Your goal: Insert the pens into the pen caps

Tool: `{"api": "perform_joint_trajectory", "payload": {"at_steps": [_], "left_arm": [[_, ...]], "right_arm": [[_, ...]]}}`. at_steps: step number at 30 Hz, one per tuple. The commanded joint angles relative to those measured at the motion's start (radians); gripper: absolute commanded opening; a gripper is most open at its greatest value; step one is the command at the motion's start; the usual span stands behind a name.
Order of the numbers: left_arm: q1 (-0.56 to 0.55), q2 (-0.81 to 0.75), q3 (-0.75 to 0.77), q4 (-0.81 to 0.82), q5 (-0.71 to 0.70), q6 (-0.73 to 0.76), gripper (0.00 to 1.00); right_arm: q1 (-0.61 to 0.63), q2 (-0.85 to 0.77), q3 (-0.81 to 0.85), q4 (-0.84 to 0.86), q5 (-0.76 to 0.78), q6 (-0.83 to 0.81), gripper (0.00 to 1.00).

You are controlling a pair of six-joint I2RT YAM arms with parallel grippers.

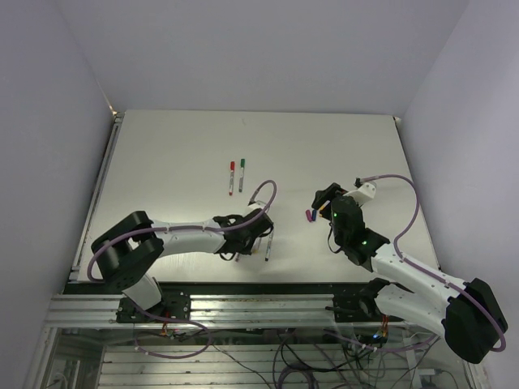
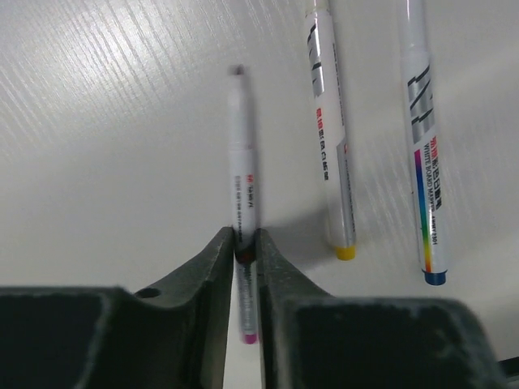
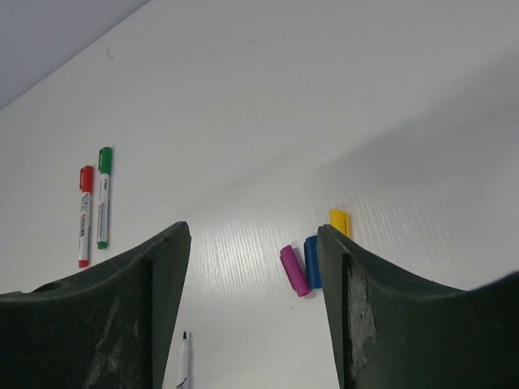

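Left of the middle of the bench point(image 1: 340, 146), the red pen point(image 1: 231, 177) and green pen point(image 1: 241, 175) lie side by side, almost parallel and not quite touching, each capped at the end toward the far edge. Nearer the front edge, the left gripper point(image 2: 246, 235) is pinched tight on the magenta pen point(image 2: 242, 162), its fingers point(image 2: 212, 258) narrow around the barrel close to the magenta end; the bare dark tip points away toward the far edge. Just right of it, the yellow pen point(image 2: 331, 146) and then the blue pen point(image 2: 425, 154) lie on the bench roughly parallel to it, apart from one another, with their far ends cut off in the wrist view. Right of centre, the magenta cap point(image 3: 294, 270) and blue cap point(image 3: 311, 261) lie just beside each other, and the yellow cap point(image 3: 338, 220) is a little beyond them, partly hidden by a finger. The right gripper point(image 3: 253, 235) hangs over this cluster with its jaws spread wide, holding nothing.
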Motion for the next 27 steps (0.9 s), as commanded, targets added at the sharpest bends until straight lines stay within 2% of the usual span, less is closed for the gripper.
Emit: {"api": "perform_joint_trajectory", "payload": {"at_steps": [1,5,9,13,22,27], "left_arm": [[-0.006,0.045,0.001,-0.111,0.056,0.003,0.21],[-0.006,0.068,-0.01,-0.094,0.081,-0.012,0.07],[-0.006,0.052,-0.026,-0.065,0.079,-0.02,0.07],[-0.007,0.0,-0.008,-0.075,0.017,-0.015,0.07],[-0.003,-0.166,0.076,-0.056,-0.08,0.034,0.07],[0.032,-0.196,0.057,0.022,0.015,0.033,0.07]], "right_arm": [[-0.004,-0.018,0.005,-0.002,0.015,0.023,0.63],[-0.006,-0.02,0.004,-0.006,0.012,0.022,0.63],[-0.005,-0.005,0.014,-0.017,-0.001,0.003,0.59],[-0.004,0.031,0.033,-0.022,-0.021,-0.036,0.56],[-0.005,0.241,0.139,-0.121,-0.081,-0.096,0.47],[-0.01,0.357,0.194,-0.136,-0.137,-0.136,0.45]]}}
